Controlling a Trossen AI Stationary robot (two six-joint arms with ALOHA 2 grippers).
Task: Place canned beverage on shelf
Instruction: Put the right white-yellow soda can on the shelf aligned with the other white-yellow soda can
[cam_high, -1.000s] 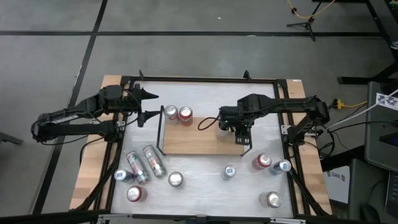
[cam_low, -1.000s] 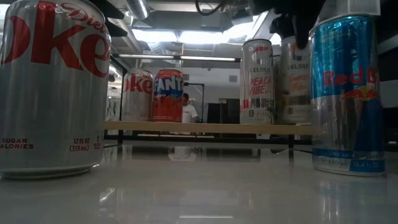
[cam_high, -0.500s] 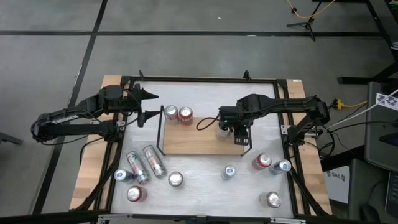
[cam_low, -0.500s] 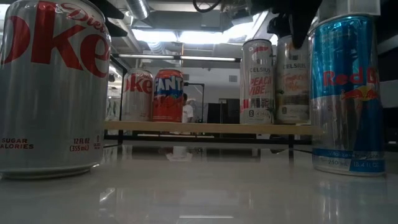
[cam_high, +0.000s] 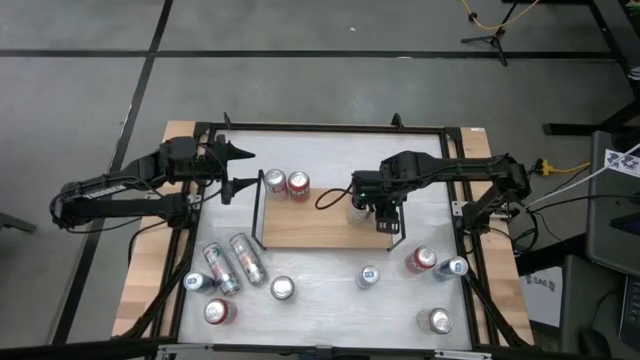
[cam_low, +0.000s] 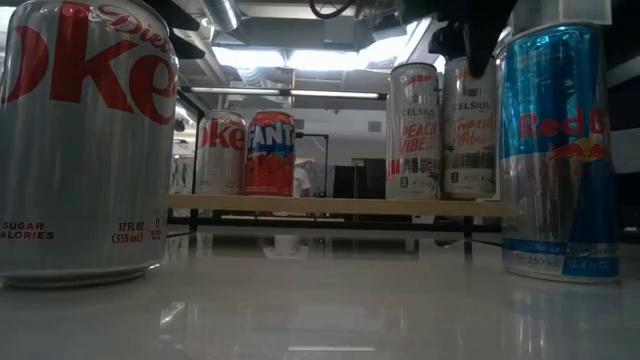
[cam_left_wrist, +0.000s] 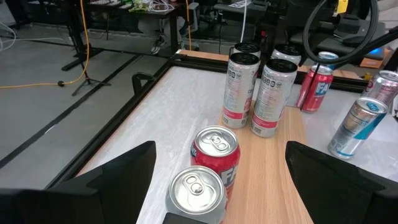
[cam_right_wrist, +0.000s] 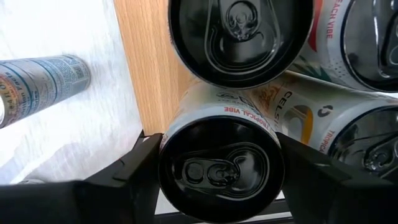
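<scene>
Shelf (cam_high: 320, 228) edge, Celsius can (cam_right_wrist: 221, 165) there

A robotics lab or workshop: grey concrete floor (cam_high: 300, 90) with taped lines, a yellow cable (cam_left_wrist: 87, 56) trailing across it, tripod stands and equipment racks (cam_left_wrist: 155, 18) (cluttered) under ceiling strip lights (cam_low: 300, 60)

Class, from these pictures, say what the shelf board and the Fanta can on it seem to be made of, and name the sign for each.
Shelf: apparently wood, matte light brown, with faint grain lines. Fanta can: apparently thin metal, glossy printed wall, with light reflections and a silvery pull-tab lid.
</scene>
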